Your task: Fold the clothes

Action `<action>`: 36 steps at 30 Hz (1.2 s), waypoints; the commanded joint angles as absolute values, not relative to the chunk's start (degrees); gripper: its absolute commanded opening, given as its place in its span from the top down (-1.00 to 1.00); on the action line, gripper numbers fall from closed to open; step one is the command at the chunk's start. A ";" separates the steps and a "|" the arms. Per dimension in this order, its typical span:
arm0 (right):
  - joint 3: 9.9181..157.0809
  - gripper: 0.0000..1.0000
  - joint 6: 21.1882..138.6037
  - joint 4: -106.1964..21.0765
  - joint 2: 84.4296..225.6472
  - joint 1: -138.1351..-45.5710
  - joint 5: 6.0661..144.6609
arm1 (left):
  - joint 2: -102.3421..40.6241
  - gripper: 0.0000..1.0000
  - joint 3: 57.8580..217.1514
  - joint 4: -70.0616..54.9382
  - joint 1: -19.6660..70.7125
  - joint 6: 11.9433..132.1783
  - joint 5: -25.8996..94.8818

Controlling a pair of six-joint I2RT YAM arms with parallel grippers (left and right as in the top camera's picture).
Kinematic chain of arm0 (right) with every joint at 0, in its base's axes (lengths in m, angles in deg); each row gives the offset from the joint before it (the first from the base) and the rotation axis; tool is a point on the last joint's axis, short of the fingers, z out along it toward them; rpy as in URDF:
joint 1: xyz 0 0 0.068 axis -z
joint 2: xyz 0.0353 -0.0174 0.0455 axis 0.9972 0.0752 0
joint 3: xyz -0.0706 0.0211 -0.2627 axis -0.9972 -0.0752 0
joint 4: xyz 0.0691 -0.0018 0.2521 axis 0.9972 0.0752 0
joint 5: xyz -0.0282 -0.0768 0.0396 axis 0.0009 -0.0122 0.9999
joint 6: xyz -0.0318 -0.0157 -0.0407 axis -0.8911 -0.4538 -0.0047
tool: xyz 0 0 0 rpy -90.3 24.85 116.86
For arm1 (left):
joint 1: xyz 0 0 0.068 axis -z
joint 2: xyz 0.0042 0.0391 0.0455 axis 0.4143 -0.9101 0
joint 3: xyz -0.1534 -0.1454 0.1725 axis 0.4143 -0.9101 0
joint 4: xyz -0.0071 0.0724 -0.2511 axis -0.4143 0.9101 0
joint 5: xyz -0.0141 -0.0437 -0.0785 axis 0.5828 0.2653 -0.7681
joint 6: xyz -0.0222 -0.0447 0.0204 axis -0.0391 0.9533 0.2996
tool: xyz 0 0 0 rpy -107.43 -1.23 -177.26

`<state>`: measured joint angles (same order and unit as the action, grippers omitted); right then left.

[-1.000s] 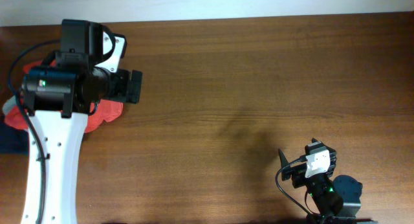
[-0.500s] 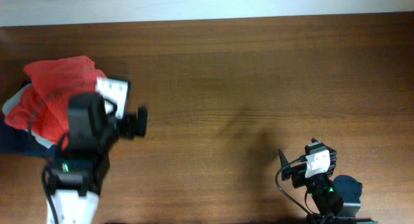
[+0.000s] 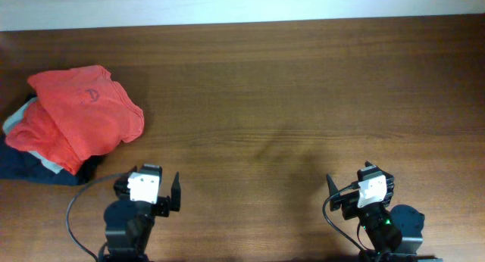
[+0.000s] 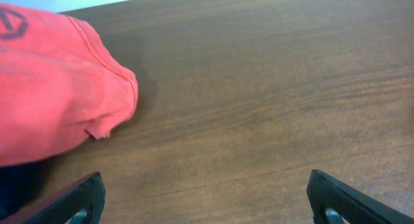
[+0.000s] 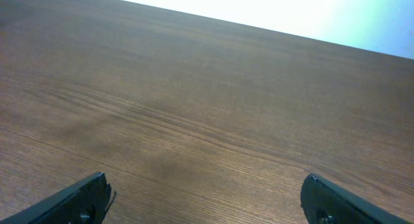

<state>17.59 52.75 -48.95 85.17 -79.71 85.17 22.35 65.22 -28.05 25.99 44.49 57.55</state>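
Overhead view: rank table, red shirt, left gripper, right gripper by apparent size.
1. table
2. red shirt, on top of the pile
3. left gripper and right gripper: they look the same size, so no ranking between them

- T-shirt [image 3: 85,110]: orange-red fabric, folded into a compact, slightly rumpled bundle with rounded edges.
- Marking: one small dark round mark on the upward face, near the far end of the bundle.
- Edge detail: the left wrist view shows a stitched seam along the right-hand edge, with a small fabric corner sticking out below it.
- Position: ahead of and to the left of the left end effector [image 4: 207,201], apart from it and not between its fingers.
- Support: rests on top of a navy garment [image 3: 19,167]; the right-hand edge reaches the worktop [image 3: 303,103].
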 commanded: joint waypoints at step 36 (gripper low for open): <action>17.17 -0.97 53.43 -49.02 84.91 -79.23 85.25 | 40.45 -0.99 61.25 -30.22 25.91 45.19 57.38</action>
<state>17.59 52.73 -48.91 85.22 -79.71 85.17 39.99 62.05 -30.04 25.99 44.66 56.98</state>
